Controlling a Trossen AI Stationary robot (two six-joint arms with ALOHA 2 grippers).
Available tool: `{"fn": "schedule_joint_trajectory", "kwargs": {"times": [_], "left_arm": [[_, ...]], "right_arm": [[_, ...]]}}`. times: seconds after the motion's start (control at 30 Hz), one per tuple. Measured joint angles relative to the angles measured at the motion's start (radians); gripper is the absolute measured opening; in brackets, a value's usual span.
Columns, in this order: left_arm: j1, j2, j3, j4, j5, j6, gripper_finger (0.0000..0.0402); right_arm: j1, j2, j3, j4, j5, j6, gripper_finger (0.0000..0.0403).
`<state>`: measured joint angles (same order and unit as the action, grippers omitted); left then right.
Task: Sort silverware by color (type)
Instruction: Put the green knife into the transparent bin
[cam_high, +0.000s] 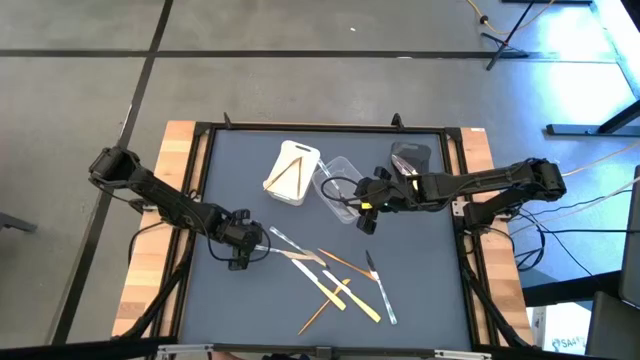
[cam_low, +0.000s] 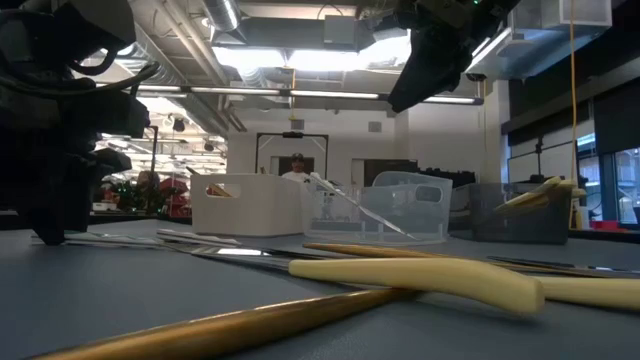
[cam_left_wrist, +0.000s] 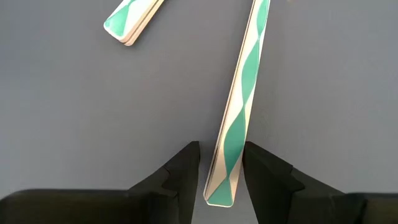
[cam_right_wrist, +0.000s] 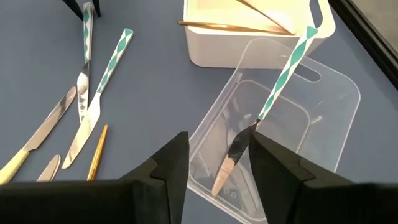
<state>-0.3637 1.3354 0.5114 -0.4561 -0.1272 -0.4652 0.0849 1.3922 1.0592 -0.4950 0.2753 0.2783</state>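
High view, silverware: a loose cluster of silverware (cam_high: 335, 278) is spread on the grey table (cam_high: 420, 290) toward its front, with gold-coloured, cream-handled and green-and-white-handled pieces crossing one another.
Green-striped piece at left: a green-and-white handle (cam_left_wrist: 233, 124) is seen lying on the mat between the left gripper (cam_left_wrist: 222, 177) fingers, which stand narrowly apart on either side of it; contact cannot be told.
Clear tub: a green-and-white-handled piece (cam_right_wrist: 283, 74) is leaned inside the clear tub (cam_right_wrist: 336, 106), its end propped on the rim.
Right gripper: the right gripper (cam_right_wrist: 217, 165) is held above the clear tub, fingers parted, nothing between them.
White tub: gold pieces (cam_high: 290, 172) are held in the white tub (cam_high: 305, 192), just beside the clear one.
Dark grey tub: the dark grey tub (cam_high: 412, 155) is set at the back right.
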Motion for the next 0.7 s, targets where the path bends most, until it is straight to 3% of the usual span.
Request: {"fn": "schedule_joint_trajectory", "kwargs": {"times": [0.47, 0.7], "left_arm": [[0.001, 0.0, -0.001, -0.003, -0.013, 0.004, 0.0055], [0.001, -0.002, 0.0, -0.006, -0.012, 0.004, 0.0049]], "right_arm": [[0.0, 0.0, 0.0, 0.0, 0.0, 0.0, 0.0154], [0.0, -0.001, 0.0, -0.001, 0.0, 0.0, 0.0154]]}}
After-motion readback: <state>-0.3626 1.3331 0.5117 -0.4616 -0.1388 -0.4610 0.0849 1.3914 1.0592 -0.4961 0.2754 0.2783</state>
